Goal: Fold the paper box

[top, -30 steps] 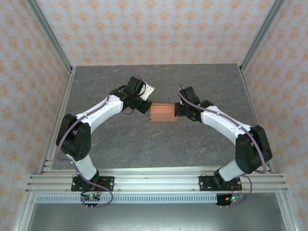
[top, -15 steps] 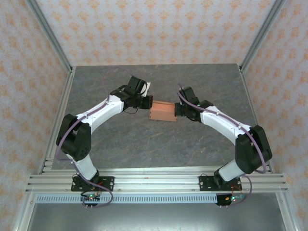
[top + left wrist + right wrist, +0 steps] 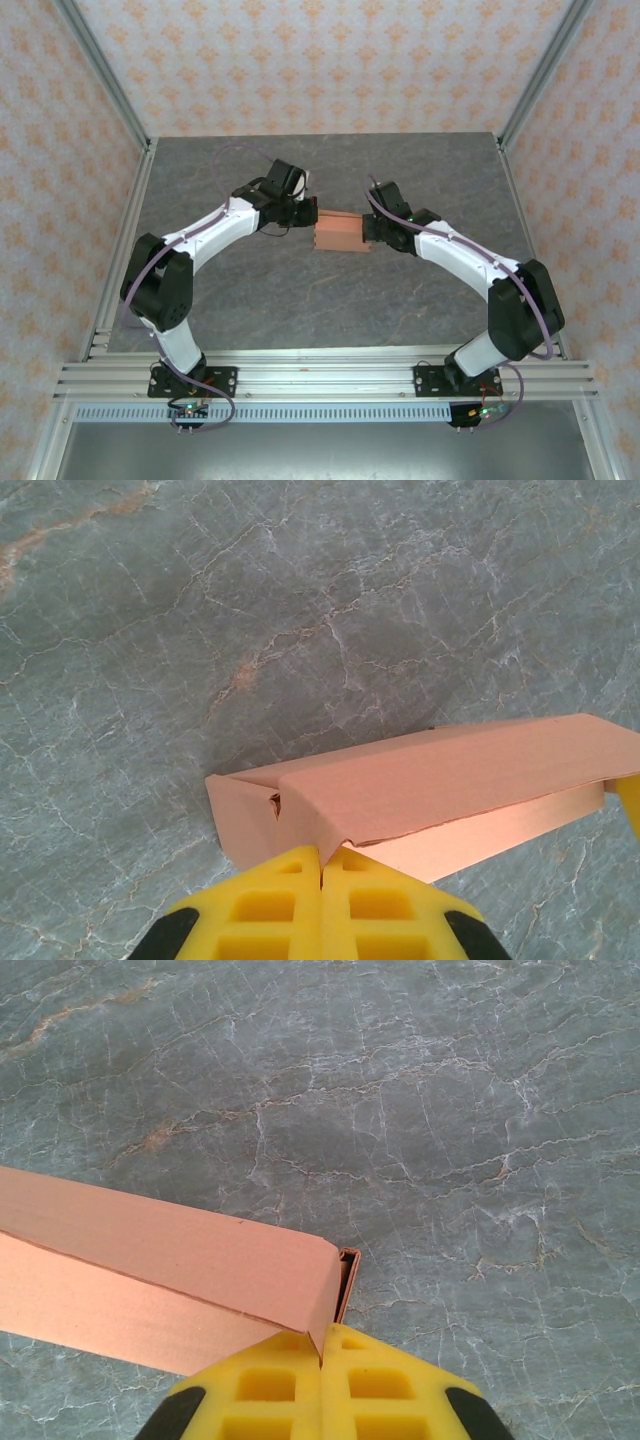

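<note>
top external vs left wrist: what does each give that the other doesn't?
Top external: both arms whole, left gripper at one end of the paper box, right gripper at the other, plus frame rails and patterned walls. Left wrist: close detail, its yellow fingers shut, tips against the box's end, a small gap at the end flap, veins in the table. Shared: the salmon box, the grey marbled table, the left gripper at the box's end.

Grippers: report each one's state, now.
Left gripper: closed, pinching one end of the box.
Right gripper: closed, pinching the other end.
</note>
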Robot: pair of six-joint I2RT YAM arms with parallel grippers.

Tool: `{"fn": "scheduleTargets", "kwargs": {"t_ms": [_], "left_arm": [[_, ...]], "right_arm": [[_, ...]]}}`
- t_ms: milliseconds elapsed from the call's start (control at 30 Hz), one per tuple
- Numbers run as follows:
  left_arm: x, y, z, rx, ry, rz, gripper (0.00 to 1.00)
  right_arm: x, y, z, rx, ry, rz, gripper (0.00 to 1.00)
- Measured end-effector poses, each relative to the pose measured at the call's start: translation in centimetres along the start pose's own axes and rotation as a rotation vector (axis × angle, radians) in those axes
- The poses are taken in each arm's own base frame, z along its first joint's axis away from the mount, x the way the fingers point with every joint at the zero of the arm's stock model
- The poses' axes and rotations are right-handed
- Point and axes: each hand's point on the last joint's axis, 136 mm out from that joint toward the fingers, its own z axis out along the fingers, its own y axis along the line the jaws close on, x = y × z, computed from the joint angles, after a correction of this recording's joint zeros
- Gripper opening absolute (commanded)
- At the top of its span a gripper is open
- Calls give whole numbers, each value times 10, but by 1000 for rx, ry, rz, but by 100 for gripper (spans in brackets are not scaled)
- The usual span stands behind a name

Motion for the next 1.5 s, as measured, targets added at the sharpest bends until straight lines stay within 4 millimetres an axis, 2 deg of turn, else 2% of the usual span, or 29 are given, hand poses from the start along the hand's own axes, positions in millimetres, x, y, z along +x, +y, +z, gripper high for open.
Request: {"fn": "scheduleTargets", "kwargs": {"t_ms": [800,1500], "left_arm": [[-9,-4,8,93,-52,-180,0],[-11,-2,8,137,-47,-222,0]], "right_arm": [[-1,-4,0,24,-8,-2,0],[-1,-4,0,25,-8,-5,0]]}}
